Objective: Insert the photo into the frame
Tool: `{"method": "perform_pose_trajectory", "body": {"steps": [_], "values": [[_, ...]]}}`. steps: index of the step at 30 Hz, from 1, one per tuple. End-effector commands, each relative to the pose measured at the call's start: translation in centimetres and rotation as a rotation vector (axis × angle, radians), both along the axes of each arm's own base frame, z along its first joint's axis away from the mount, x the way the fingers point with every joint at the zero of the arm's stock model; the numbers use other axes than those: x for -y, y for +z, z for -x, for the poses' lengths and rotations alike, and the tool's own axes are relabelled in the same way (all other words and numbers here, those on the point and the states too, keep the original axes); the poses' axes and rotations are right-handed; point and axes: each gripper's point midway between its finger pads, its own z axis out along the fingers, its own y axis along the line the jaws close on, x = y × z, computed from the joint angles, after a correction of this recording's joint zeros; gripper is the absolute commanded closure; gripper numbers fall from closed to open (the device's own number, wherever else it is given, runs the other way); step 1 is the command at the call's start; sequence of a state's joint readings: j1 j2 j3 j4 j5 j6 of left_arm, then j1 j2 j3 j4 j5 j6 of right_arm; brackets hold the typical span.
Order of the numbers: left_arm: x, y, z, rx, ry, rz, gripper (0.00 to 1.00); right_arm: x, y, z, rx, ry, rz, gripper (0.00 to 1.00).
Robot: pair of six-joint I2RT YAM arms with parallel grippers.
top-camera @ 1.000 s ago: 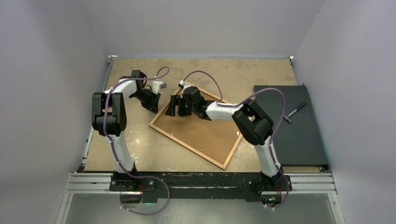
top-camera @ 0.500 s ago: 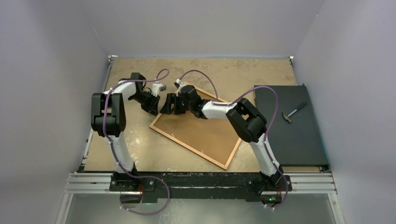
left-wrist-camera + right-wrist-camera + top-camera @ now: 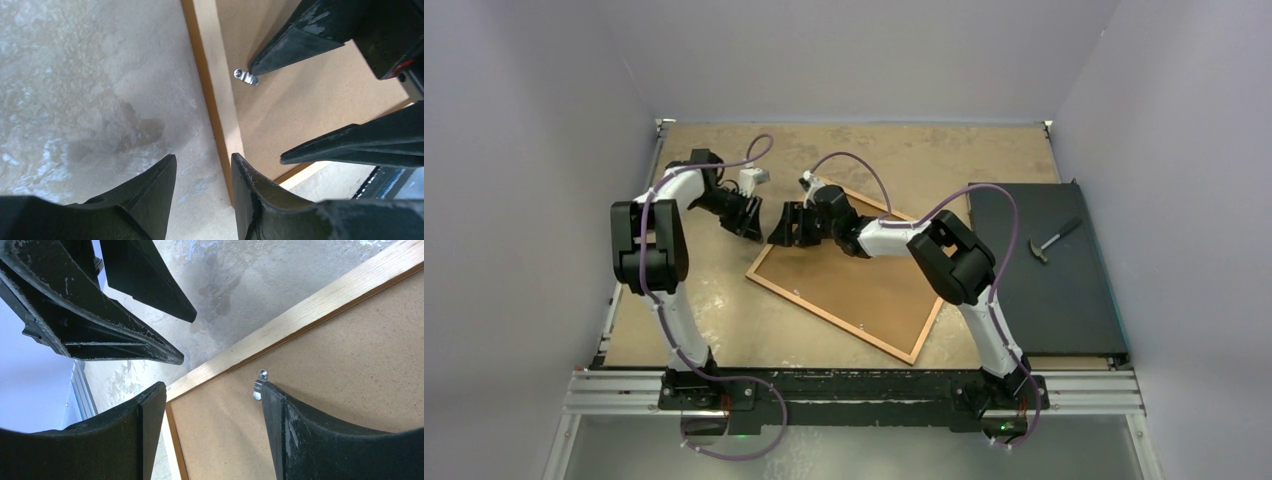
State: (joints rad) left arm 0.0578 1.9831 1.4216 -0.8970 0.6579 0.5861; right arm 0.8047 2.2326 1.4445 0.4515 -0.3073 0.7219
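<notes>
The frame (image 3: 829,317) lies face down and askew at the table's middle, with a brown backing board (image 3: 854,285) inside its rails. The photo is hidden. My left gripper (image 3: 749,222) hovers open just off the frame's near-left corner. In the left wrist view it (image 3: 202,162) has bare table in its gap, and the orange rail (image 3: 217,95) runs along its right finger. My right gripper (image 3: 211,390) stands open astride that same corner. Its right fingertip touches a small metal clip (image 3: 260,382) on the board (image 3: 340,380).
A black slab (image 3: 1044,270) lies at the table's right side with a small hammer (image 3: 1049,241) on it. Grey walls close in the table on three sides. The two grippers stand tip to tip, close together.
My left gripper has opened. My right gripper has slid left along the board toward the frame's near-left corner.
</notes>
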Motion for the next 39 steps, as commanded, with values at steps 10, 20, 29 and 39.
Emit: {"method": "perform_pose_trajectory", "body": {"steps": [10,20,29,39], "values": [[2.1,-1.0,1.5,-0.060,-0.056,0.118,0.70,0.4,1.2,1.7,-0.021,0.035,-0.031,0.30],[2.4,-2.7,1.9,-0.080,-0.061,0.072,0.80,0.4,1.3,2.2,-0.034,0.049,-0.043,0.31],[2.3,-3.8,2.9,-0.096,-0.073,0.043,0.90,-0.1,0.7,2.0,-0.039,0.061,-0.038,0.32],[2.2,-4.3,3.3,-0.102,-0.075,0.030,0.92,-0.8,0.4,1.5,-0.030,0.066,-0.038,0.33]]}}
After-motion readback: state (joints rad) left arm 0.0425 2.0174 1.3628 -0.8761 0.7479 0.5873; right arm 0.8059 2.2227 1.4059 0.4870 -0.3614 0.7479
